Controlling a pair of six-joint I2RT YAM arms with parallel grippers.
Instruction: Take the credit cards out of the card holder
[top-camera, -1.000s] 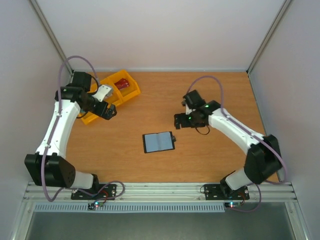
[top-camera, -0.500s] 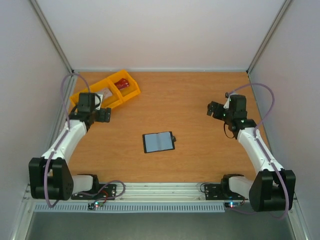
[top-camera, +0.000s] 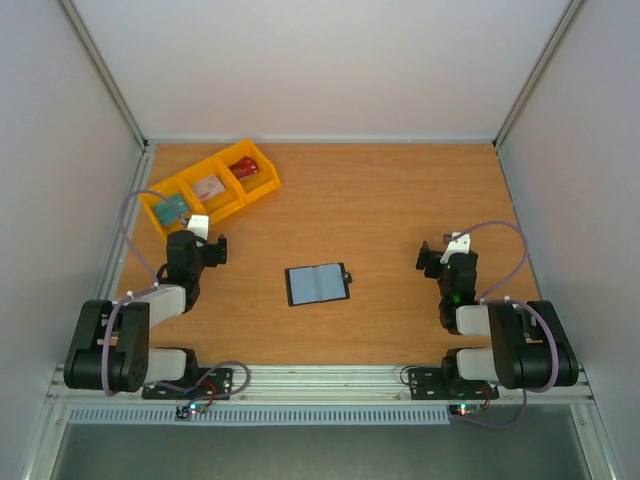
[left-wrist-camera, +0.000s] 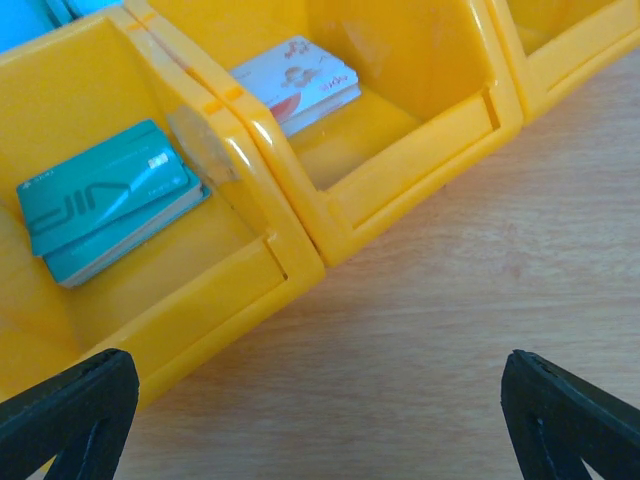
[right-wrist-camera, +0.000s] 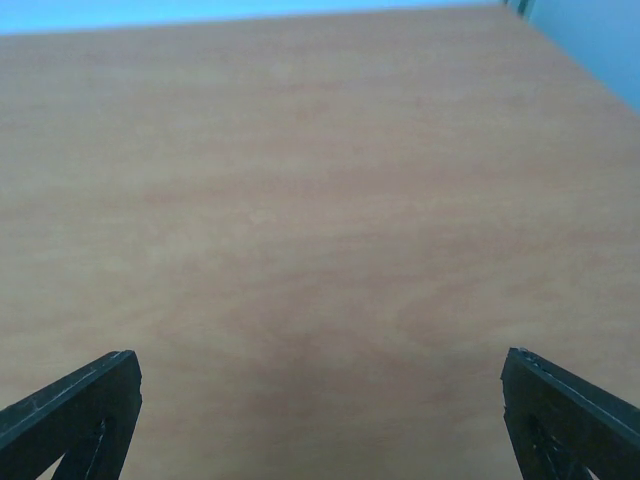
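Left gripper (top-camera: 212, 246) and right gripper (top-camera: 432, 258) are now over the left and right sides of the table, jaws apart, nothing held. Card holder (top-camera: 318, 284) is left open at the centre of the table (top-camera: 400, 200). Credit cards (left-wrist-camera: 105, 200) are seen in yellow bins (left-wrist-camera: 400, 190), far left. Emptying is judged done.

No text is legible. The teal card (left-wrist-camera: 105, 205) in the yellow bin (left-wrist-camera: 290, 255) carries large dark lettering, unreadable.

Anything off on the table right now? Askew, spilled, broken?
Nothing stands out. The small black bifold card holder lies open and flat on the wooden table. The thin plastic cards lie inside the yellow plastic bins, none spilled.
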